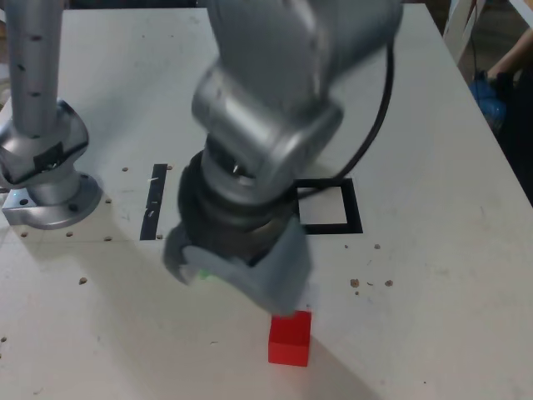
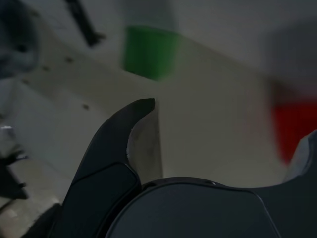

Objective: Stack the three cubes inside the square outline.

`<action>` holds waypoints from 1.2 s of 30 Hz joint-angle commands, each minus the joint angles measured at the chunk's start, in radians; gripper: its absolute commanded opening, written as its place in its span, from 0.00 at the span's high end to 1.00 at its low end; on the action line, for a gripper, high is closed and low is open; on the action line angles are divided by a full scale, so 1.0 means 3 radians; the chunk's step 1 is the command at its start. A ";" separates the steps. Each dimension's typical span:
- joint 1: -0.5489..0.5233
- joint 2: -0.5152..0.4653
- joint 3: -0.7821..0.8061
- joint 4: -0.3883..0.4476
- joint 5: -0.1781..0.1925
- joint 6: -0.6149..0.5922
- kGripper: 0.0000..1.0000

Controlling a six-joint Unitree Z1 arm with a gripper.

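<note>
Hand [image 2: 223, 124] spread wide, empty | green cube [image 2: 148, 52] ahead | red cube [image 2: 294, 129] beside one finger

The exterior view looks down from above and in front onto the white table [image 1: 433, 167], the arm [image 1: 275, 100] close and filling the middle. The wrist view sits just behind the gripper [image 2: 228, 124], facing steeply down at the tabletop, near and blurred. Both views share the red cube [image 1: 290, 337] [image 2: 295, 130], the green cube [image 1: 202, 273] [image 2: 149, 52] and the tape strip [image 1: 154, 200] [image 2: 81, 21]
</note>
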 commanded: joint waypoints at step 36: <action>0.0203 0.0140 0.0244 -0.0902 -0.0393 -0.0310 0.10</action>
